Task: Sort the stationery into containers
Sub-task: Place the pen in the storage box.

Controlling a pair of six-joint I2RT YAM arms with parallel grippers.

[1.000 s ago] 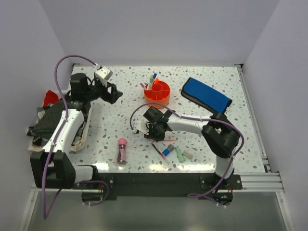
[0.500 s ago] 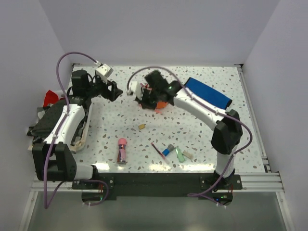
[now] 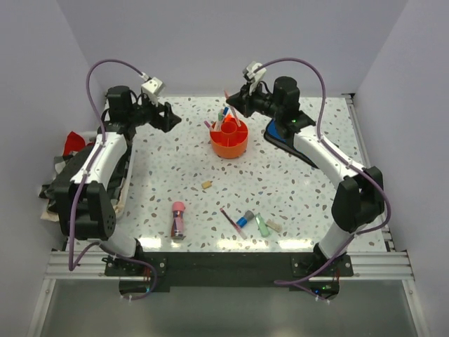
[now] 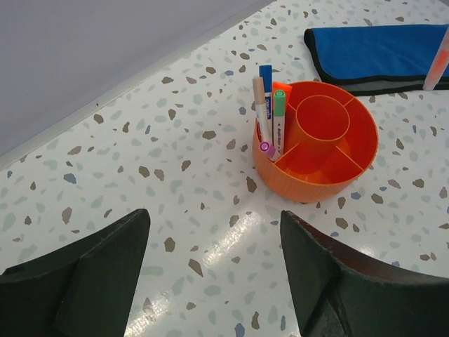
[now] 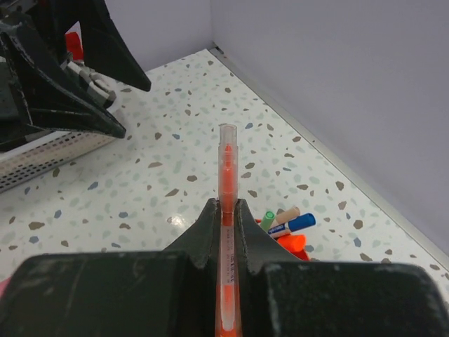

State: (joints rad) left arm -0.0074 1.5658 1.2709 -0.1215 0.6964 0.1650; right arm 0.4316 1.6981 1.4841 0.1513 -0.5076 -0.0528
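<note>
An orange pen (image 5: 226,165) with a clear cap is pinched between the closed fingers of the right gripper (image 5: 224,209). It lies across the jaws, with its capped end sticking out from them. From where I stand it hangs in the air at the far side of the table, over the back of the round orange caddy (image 3: 229,147) and not touching it. One ring compartment on the caddy's far left holds a small bunch of upright markers (image 4: 269,116), blue-, green- and beige-topped, with a purple end showing low down. Just right of the caddy lies a blue pouch (image 4: 379,45) with dark edging, partly under the right arm. The left gripper (image 4: 214,221) hovers off to the left of the caddy, well apart from it, with its jaws spread wide. More stationery lies loose on the speckled table (image 3: 161,175), nearer the arm bases. A small beige eraser (image 3: 206,184) sits alone near the middle, and a pink-capped glue tube (image 3: 178,219) lies left of it. Further right is a close cluster: a dark red pen (image 3: 229,217), a blue-capped marker (image 3: 244,220), a green marker (image 3: 262,225) and a second beige eraser (image 3: 273,226). A heap of red and dark cloth (image 3: 72,142) sits off the table's left edge.
</note>
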